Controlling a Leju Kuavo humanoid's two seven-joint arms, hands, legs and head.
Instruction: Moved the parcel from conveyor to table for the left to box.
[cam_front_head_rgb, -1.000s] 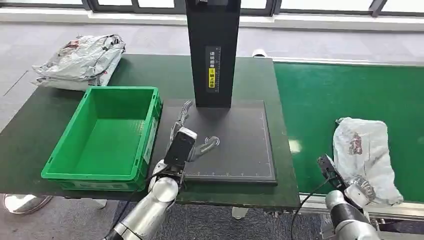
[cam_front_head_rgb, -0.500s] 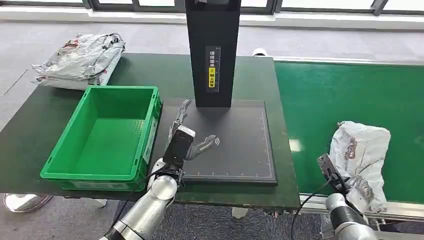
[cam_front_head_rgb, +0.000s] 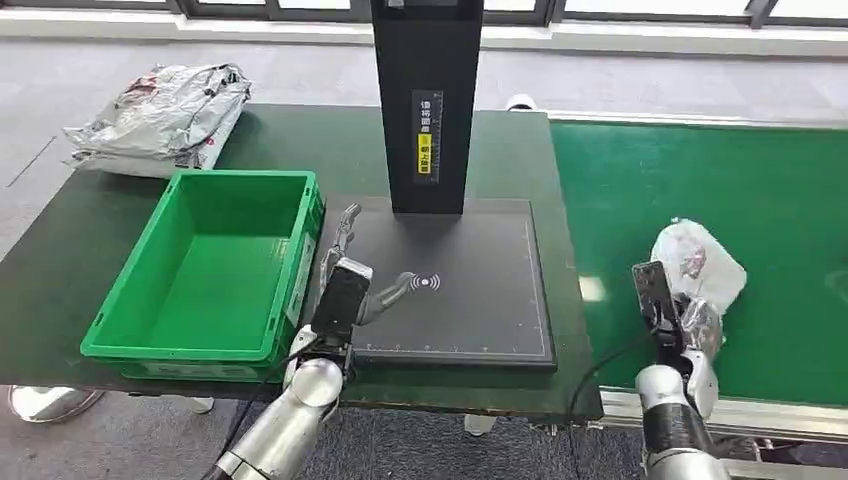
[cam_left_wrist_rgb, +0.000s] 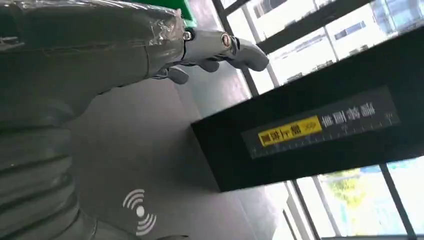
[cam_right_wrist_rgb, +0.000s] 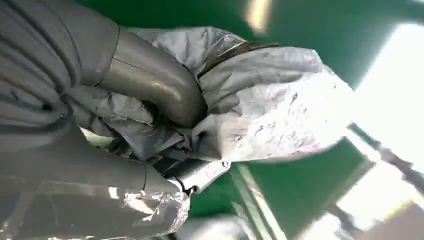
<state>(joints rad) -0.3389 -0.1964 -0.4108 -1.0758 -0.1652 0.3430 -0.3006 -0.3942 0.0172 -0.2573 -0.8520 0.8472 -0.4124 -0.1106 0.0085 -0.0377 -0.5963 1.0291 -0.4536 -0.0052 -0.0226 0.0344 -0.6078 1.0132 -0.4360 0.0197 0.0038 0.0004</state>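
Dark table (cam_front_head_rgb: 80, 240) bears green crate (cam_front_head_rgb: 215, 265), black scanner mat (cam_front_head_rgb: 470, 290), grey bags (cam_front_head_rgb: 160, 120); green conveyor (cam_front_head_rgb: 700, 180) beside it.

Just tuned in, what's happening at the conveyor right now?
The right hand grips a crumpled grey parcel, bunched up over the green conveyor belt. The left hand hovers open over the dark scanner pad on the table, beside the empty green crate. More grey parcels are piled at the table's far left corner.
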